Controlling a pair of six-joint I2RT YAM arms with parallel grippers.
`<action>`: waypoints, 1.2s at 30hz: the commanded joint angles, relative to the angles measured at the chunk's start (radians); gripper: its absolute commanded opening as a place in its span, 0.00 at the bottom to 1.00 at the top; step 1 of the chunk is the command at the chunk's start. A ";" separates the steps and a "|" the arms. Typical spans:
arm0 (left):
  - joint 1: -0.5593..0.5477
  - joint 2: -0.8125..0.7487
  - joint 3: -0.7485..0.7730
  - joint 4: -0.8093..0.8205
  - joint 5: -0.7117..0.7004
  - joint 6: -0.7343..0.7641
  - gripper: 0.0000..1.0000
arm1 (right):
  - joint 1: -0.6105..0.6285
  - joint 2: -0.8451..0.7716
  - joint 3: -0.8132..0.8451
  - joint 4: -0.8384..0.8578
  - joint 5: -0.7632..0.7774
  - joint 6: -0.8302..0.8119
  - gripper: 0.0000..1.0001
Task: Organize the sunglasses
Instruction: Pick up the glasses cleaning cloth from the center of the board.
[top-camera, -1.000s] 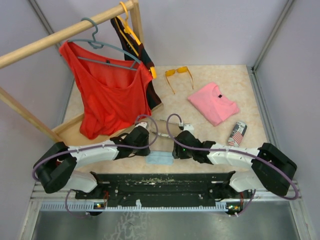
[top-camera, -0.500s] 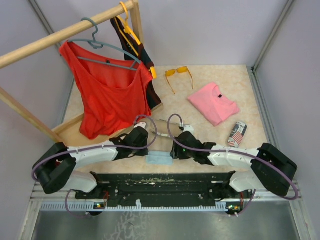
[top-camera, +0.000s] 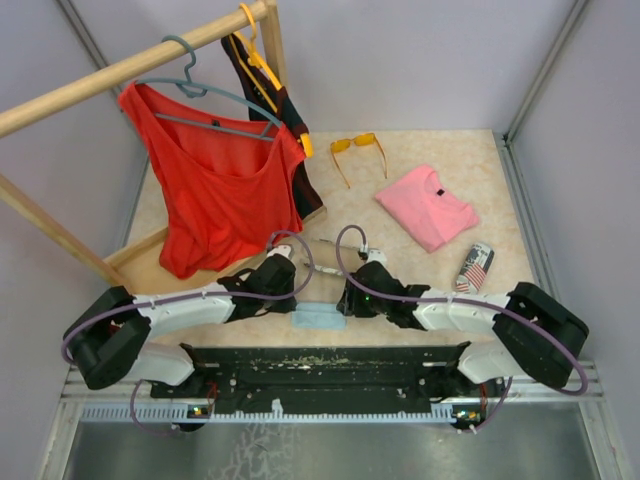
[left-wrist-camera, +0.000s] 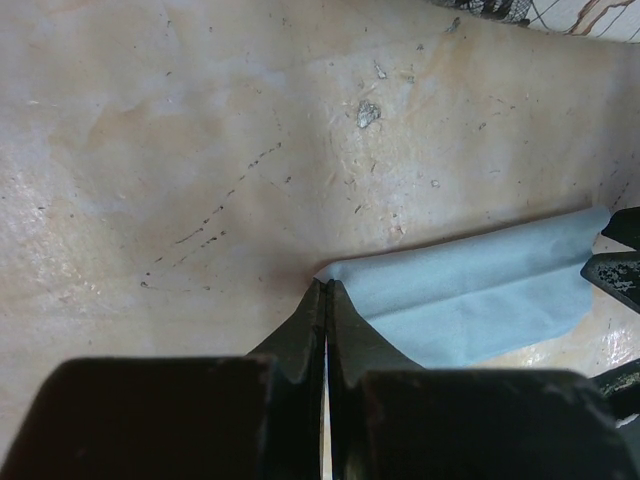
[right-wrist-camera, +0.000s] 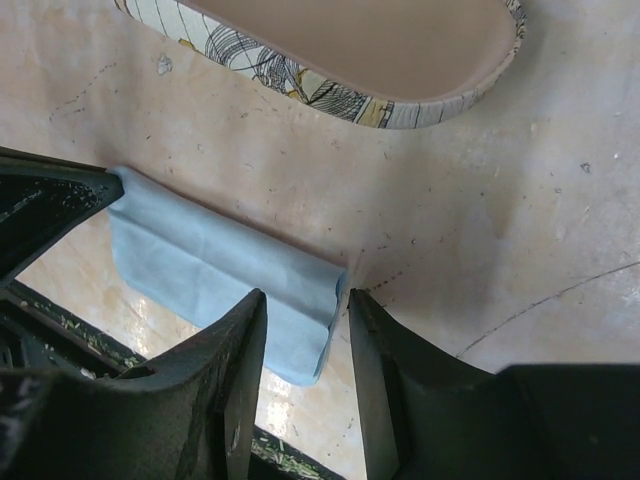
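Lying upper-centre, orange sunglasses look light, brittle: grasp the front frame. Left claw closed, seemingly nipping blue cloth; right claw open astride it

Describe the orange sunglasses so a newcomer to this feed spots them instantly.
Find the wooden clothes rail across the far left of the beige table. Right of its upright post and behind the folded pink shirt lie the sunglasses with orange-yellow lenses and thin orange arms. Unlike the yellow hanger on the rail, they lie flat, arms unfolded.
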 joint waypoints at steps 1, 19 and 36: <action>-0.008 0.008 -0.041 -0.102 0.005 0.002 0.00 | -0.003 0.018 0.014 0.002 -0.006 0.034 0.39; -0.008 0.021 -0.031 -0.092 0.014 0.009 0.00 | -0.003 0.066 0.017 -0.028 0.006 0.051 0.21; -0.008 -0.039 -0.021 -0.052 0.028 0.014 0.00 | 0.002 -0.015 0.009 0.049 0.016 -0.015 0.00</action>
